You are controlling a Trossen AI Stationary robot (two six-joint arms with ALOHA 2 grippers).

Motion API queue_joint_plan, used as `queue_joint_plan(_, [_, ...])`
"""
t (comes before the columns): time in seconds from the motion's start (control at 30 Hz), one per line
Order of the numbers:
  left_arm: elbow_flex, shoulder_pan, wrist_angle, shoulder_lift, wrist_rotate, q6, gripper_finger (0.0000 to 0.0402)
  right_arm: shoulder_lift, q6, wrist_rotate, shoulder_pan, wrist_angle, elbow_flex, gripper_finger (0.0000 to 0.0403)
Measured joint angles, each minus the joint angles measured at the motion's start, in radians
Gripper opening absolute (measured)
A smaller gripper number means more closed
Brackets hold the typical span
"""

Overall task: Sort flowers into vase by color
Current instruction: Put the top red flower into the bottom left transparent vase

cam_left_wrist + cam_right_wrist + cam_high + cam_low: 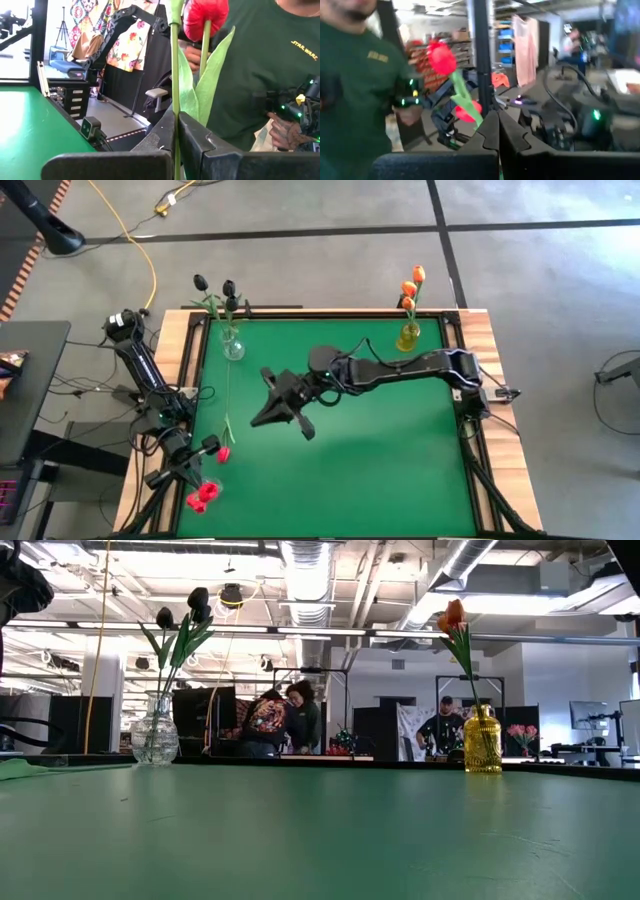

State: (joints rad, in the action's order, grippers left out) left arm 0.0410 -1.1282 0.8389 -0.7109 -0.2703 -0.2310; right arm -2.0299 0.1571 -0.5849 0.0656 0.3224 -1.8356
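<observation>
My left gripper (176,120) sits at the table's near left corner (195,470), shut on a green stem (174,75). Right behind the stem stands a red flower (205,17) with broad leaves. Red heads (200,498) show beside this gripper in the high view. Another red head (222,453) has a long stem running toward the far edge. My right gripper (498,117) hangs above the table's left half (268,408), pointing at the left arm. It is shut on nothing. My left gripper pinches a thin green stem (175,107) between its two fingers. The fingers point about level and lie across the stem, which stands upright and runs out of view above. My right gripper holds nothing between its two fingers, coming about level from the table's right. A red flower's head (442,57) stands above and beyond the fingers, clear of the table.
A clear vase (232,345) with black flowers (185,615) stands at the far left. A yellow vase (482,740) with orange flowers (412,285) stands at the far right. A person in a green shirt (260,65) stands close behind the left arm.
</observation>
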Motion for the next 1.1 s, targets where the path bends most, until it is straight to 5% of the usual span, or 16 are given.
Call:
queue_joint_plan(0.2, [0.000,0.000,0.014,0.000,-0.001,0.000,0.0000,-0.005,-0.215,-0.060,0.006,-0.059,-0.008,0.0019])
queue_joint_plan(0.83, [0.000,0.000,0.006,0.000,-0.085,-0.071,0.0001,-0.005,-0.120,-0.060,0.005,-0.166,-0.008,0.0020])
queue_joint_plan(1.1, [0.000,0.000,-0.024,0.000,-0.098,-0.062,0.0038,-0.005,-0.099,-0.060,0.006,-0.166,-0.008,0.0020])
